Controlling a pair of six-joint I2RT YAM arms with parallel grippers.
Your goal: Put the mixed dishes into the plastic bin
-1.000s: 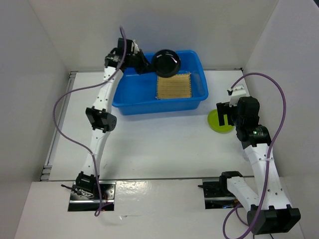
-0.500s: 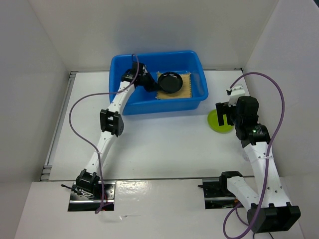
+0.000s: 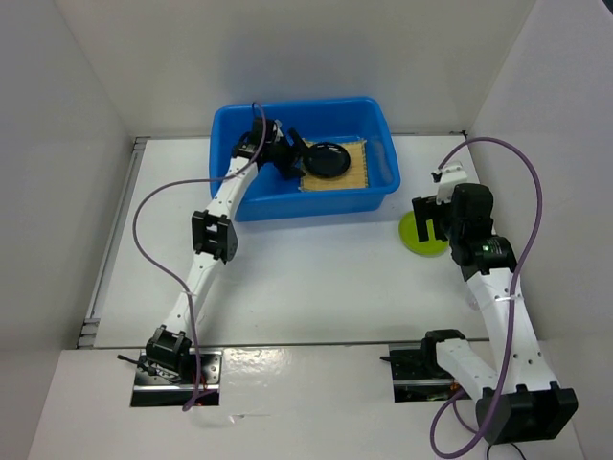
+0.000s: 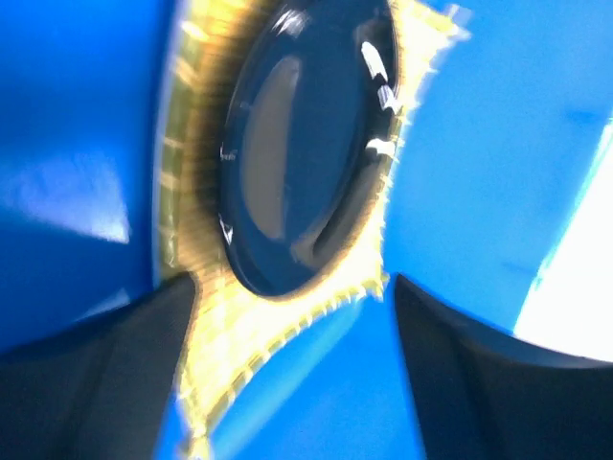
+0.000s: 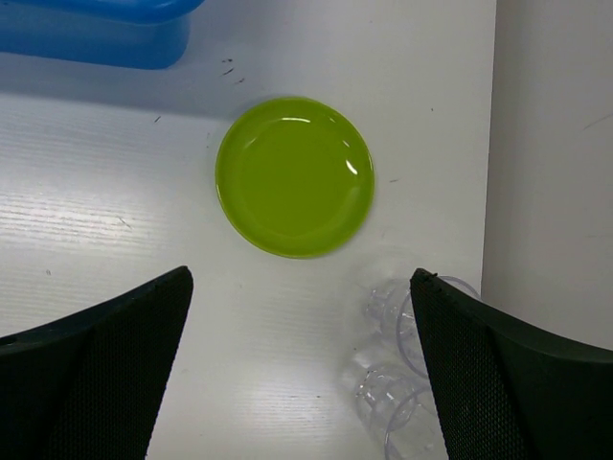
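Plate step: the small round black plate (image 3: 327,159) lies on the square tan bamboo mat (image 3: 356,171) in the big blue plastic bin (image 3: 316,203), left gripper (image 3: 297,153) spread and empty. Next, the right gripper (image 5: 302,278), wide apart above the lime-green round plate (image 5: 294,176), must pinch its rim.

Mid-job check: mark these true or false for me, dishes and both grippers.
1. The black plate lies on the bamboo mat inside the blue bin. True.
2. The left gripper is clamped on the black plate. False: its jaws stand open.
3. The green plate is in the bin. False: it lies on the table below the right gripper.
4. The right gripper is open. True.
5. The clear cups sit on the table near the green plate. True.
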